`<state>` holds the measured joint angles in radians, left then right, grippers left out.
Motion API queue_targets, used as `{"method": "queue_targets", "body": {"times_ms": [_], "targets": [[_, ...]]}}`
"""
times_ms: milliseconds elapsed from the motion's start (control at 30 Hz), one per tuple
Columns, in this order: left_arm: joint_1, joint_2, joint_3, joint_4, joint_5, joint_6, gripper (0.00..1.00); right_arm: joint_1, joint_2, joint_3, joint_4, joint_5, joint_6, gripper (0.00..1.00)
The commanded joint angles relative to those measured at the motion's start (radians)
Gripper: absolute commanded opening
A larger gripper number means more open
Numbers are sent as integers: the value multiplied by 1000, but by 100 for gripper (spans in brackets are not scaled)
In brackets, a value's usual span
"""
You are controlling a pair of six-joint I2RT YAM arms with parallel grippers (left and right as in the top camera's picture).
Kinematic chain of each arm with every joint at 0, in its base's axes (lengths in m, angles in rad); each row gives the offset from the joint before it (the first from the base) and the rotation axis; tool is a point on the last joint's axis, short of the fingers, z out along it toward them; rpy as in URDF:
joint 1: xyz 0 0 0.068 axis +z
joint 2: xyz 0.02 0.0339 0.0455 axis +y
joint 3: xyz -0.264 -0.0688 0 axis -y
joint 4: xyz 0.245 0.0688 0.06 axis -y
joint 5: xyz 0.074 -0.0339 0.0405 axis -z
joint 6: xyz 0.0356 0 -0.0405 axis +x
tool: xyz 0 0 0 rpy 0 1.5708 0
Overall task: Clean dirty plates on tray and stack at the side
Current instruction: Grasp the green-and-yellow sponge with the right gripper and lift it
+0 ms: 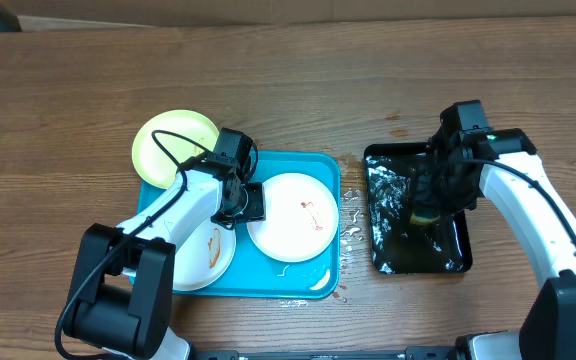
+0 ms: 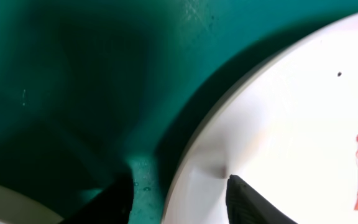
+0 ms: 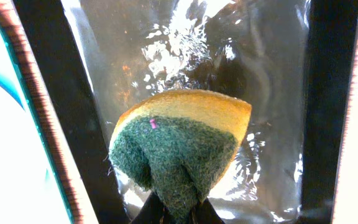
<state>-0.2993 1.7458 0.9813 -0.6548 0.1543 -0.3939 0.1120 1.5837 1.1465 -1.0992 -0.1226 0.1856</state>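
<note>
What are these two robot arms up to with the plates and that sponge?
It's plate washing. The right gripper pinches a yellow-and-green sponge over the wet black tray. The left gripper sits open astride the rim of a smeared white plate on the turquoise tray. A second smeared white plate lies beside it, and a yellow-green plate sits at the tray's far left corner.

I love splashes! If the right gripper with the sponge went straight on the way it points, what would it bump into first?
Probably the wet floor of the black tray, just beyond the sponge that the right gripper holds. The sponge would touch it first. How far off the floor is, the picture does not show.
</note>
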Motion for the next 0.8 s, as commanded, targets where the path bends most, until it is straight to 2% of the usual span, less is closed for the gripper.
{"method": "queue_targets", "body": {"times_ms": [0, 33, 67, 133, 200, 233, 300, 333, 767], "targets": [[4, 14, -16, 11, 5, 5, 28, 0, -11, 19, -27, 21, 54, 4], [4, 14, -16, 11, 4, 5, 23, 0, -13, 19, -35, 21, 58, 4], [4, 14, -15, 11, 4, 5, 23, 0, -13, 19, -36, 22, 56, 4], [4, 14, -16, 13, 4, 5, 40, -1, -13, 18, -14, 44, 55, 4], [4, 14, -16, 13, 4, 5, 41, -1, -13, 18, -13, 50, 55, 4], [5, 14, -16, 13, 4, 5, 34, -1, -13, 18, -21, 45, 55, 4], [5, 14, -16, 12, 4, 5, 13, -1, -13, 17, -32, 40, 55, 4], [4, 14, -15, 10, 4, 5, 5, -1, -13, 13, -28, 40, 55, 4], [3, 14, -16, 5, 4, 5, 4, -1, -13, -2, 21, -12, 44, 4]]}}
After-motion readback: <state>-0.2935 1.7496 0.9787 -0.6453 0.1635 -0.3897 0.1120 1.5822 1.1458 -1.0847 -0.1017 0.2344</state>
